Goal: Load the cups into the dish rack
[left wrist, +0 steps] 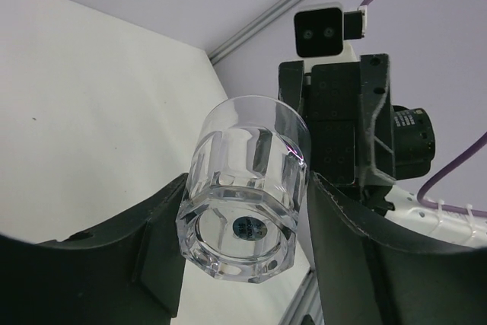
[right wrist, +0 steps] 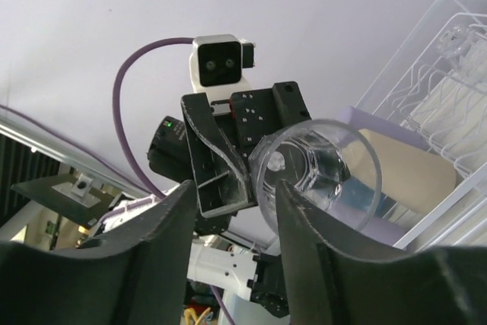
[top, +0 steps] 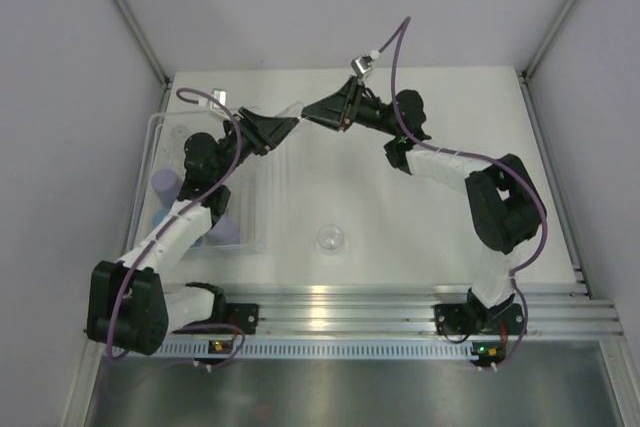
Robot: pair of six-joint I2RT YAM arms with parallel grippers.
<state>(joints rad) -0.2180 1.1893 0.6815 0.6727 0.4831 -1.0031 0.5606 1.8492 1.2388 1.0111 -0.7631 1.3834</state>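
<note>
I see the clear cup in mid-air above the rack's far right corner, gripped on its sides by the left jaws. The right jaws stand parted at its open mouth, and I can't tell if they touch it. Two lavender tumblers sit at the rack's near end. Another clear cup stands mid-counter, toward the near edge.

The white table carried the clear dish rack along its left side. One clear cup stood alone on the bare surface, just right of the rack's near corner.
</note>
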